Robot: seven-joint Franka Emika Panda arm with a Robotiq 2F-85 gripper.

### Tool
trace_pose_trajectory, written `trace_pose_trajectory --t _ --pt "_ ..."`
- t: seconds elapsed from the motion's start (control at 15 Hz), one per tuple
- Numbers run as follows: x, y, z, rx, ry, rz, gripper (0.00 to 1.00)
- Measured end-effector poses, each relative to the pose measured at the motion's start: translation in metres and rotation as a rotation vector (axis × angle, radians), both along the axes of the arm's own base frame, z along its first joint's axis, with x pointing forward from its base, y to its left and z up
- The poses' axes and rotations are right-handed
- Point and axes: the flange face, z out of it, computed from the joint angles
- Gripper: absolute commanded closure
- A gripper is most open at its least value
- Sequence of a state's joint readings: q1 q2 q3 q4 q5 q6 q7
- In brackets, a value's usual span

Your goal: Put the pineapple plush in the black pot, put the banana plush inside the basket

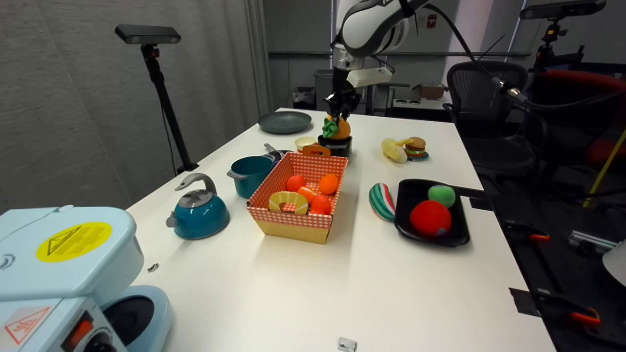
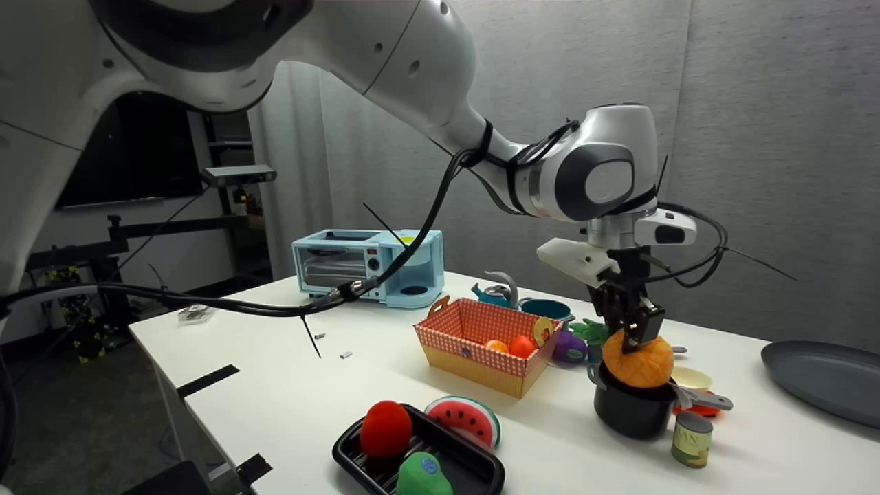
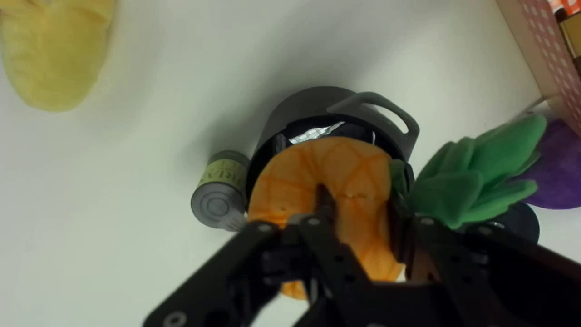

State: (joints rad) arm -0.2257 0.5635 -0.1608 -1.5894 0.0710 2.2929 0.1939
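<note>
Can (image 2: pixel 691 448): stands on the desk (image 1: pixel 381 293) just beside the black pot (image 2: pixel 632 414); "AN" can be made out on its label (image 2: pixel 690 438), the rest cannot be read.
Light blue appliance (image 1: pixel 73 282): bears a yellow oval sticker (image 1: pixel 73 242) with a black triangle and a red-and-white sticker (image 1: pixel 28 325) with a red triangle.
Basket (image 2: pixel 474 368): a round blue mark (image 2: pixel 466 352) on its side, too small to read.
Gripper (image 3: pixel 361 202): jaws narrow, fingers opening with the pineapple plush (image 2: pixel 639 364) between them.
Pineapple plush: under the gripper, in the mouth of the black pot, much of it above the rim, the green leaves (image 3: pixel 481 172) sticking out past it.
Banana plush (image 1: pixel 394 150): on the desk, apart from gripper and basket, just beside a toy burger (image 1: pixel 415 148).
</note>
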Motion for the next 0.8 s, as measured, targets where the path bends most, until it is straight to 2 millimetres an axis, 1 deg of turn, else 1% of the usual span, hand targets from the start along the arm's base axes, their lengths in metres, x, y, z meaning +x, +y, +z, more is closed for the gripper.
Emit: trace_pose_trajectory --t 0.07,0.2,0.33,0.4,0.6,0.8 --pt "0.000 0.000 -0.004 0.002 0.007 0.001 0.29" --pt "0.001 0.001 -0.012 0.006 0.019 0.002 0.14" --pt "0.000 0.002 -0.018 0.010 0.029 0.003 0.01" --pt "0.000 0.003 -0.020 0.012 0.036 0.003 0.00" --pt "0.000 0.004 -0.022 0.018 0.046 0.005 0.00" --pt "0.000 0.006 -0.020 0.020 0.047 0.008 0.00"
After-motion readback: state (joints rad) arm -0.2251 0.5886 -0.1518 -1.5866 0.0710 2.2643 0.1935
